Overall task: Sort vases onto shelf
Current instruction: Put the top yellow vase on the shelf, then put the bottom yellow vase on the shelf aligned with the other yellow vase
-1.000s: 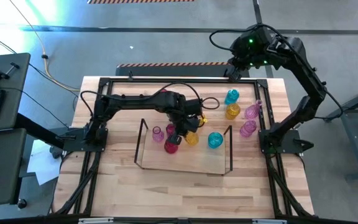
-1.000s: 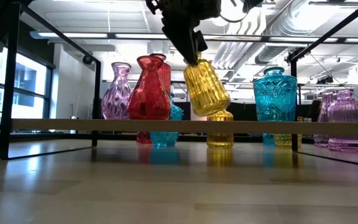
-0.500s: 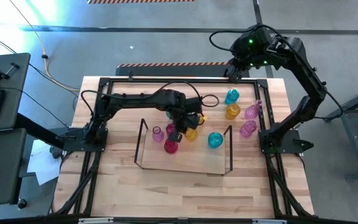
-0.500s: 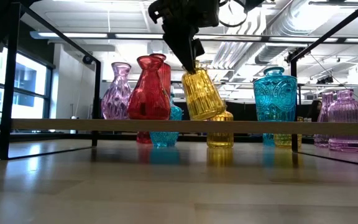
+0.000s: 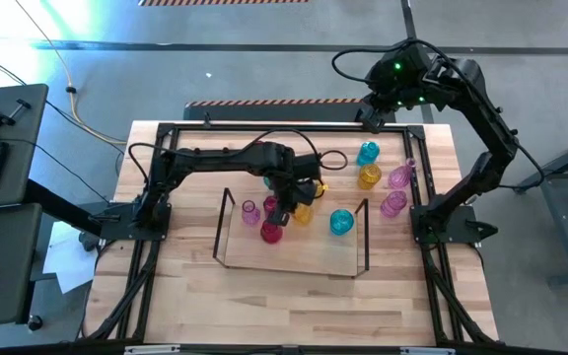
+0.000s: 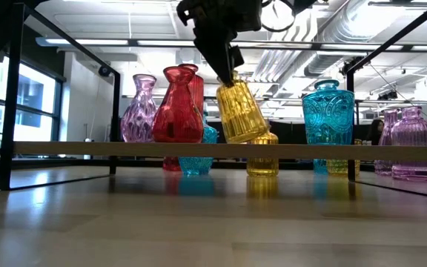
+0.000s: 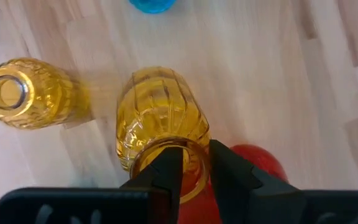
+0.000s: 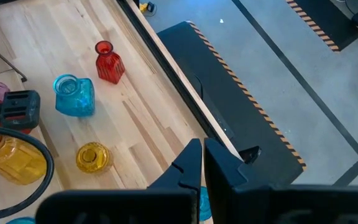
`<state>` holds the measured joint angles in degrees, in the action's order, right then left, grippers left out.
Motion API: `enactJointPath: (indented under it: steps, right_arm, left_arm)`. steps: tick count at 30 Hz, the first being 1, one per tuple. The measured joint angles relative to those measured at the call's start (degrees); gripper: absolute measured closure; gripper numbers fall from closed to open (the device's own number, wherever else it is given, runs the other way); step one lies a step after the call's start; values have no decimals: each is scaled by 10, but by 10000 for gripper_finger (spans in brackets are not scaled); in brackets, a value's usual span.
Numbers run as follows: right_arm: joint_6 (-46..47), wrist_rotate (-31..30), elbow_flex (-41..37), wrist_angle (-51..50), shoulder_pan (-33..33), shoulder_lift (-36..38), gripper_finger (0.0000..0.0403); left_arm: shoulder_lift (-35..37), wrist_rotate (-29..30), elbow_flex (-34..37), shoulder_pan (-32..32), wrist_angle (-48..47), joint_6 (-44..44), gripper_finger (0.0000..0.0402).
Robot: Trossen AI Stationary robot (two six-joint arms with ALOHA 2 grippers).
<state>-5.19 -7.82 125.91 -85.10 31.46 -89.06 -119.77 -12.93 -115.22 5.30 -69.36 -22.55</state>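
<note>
The left jaws pinch the rim of a tilted yellow vase at the shelf, in the middle of the frame. If it is let go crooked, it could tip and knock the red vase. The right jaws wait clenched, upper right. I count three yellow, three blue, three red and at least three pink.

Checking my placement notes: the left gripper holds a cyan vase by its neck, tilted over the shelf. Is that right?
Not quite: the vase is yellow, not cyan, as the low view shows. The left gripper does hold it by its neck, tilted over the shelf.
</note>
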Motion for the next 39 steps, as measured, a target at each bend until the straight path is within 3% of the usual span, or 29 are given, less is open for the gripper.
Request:
enactJointPath:
  steps: [5, 24, 39]
  right_arm:
    - [-2, 1, 0, 0, 0, 0, 403]
    - [-2, 1, 0, 0, 0, 0, 403]
    - [-2, 13, 0, 0, 0, 0, 403]
  left_arm:
    - [1, -40, 0, 0, 1, 7, 311]
    - [1, -21, -2, -1, 1, 14, 302]
    - [1, -18, -78, 2, -2, 15, 302]
